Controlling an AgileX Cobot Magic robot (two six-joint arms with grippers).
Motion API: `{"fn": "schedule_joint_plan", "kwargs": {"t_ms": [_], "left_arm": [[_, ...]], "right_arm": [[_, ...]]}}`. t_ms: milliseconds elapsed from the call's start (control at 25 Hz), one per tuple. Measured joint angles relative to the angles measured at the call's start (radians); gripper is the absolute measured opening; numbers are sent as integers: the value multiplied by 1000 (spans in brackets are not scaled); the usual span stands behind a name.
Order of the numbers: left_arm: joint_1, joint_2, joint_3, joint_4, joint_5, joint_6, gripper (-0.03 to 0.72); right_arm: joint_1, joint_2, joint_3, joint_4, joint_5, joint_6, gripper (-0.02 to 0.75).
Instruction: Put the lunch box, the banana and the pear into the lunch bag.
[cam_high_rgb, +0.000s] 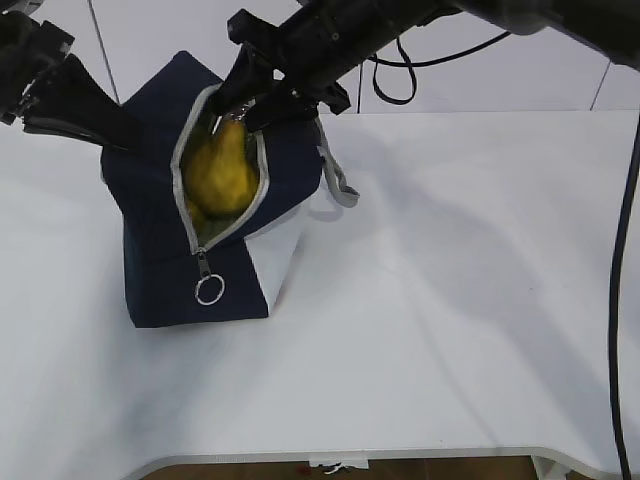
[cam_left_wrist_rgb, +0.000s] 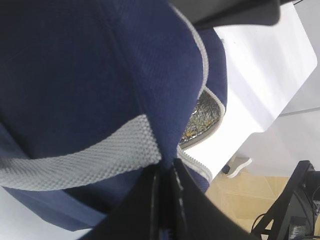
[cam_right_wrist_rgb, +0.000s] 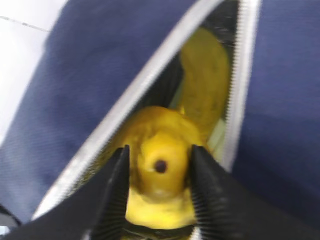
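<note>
While the navy lunch bag (cam_high_rgb: 165, 180) stands tilted on the white table (cam_high_rgb: 450, 300), propped up on its left side, its grey zipper (cam_high_rgb: 262, 195) lies open in a long slit facing the exterior camera. The ring pull (cam_high_rgb: 209, 290) hangs at the lower end of that slit, against the bag's blue front. A white end panel (cam_high_rgb: 275, 260) shows at the bag's lower right, and a grey webbing handle (cam_high_rgb: 335, 180) loops out from its right side.

At the upper end of the opening, the right gripper (cam_high_rgb: 240, 112) reaches down from the top right. In the right wrist view its two black fingers (cam_right_wrist_rgb: 112, 200) stand on either side of the narrow top of the yellow pear (cam_right_wrist_rgb: 160, 175), close against it; whether they press it or have just parted from it cannot be told. The pear sits inside the bag's mouth, between the two zipper edges, filling most of the slit in the exterior view. Behind the pear, deeper in the bag, lies the banana (cam_right_wrist_rgb: 207, 85), curving along the left zipper edge. A pale green sliver beside the banana may be the lunch box, but that cannot be told.

On the bag's left side, the left gripper (cam_left_wrist_rgb: 165, 175) has its fingers together, pinching blue fabric just below a grey webbing strap (cam_left_wrist_rgb: 75, 160). Silver lining (cam_left_wrist_rgb: 202, 117) glints through the opening beyond it.
</note>
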Motion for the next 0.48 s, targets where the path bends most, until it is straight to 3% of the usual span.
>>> {"fn": "schedule_joint_plan", "kwargs": {"t_ms": [160,480], "left_arm": [[0,0,0,-2,0,0,-6],[0,0,0,0,0,0,-6]], "right_arm": [[2,0,0,4,1,-2,492],[-50,-42,0,2,35,-6,508]]}}
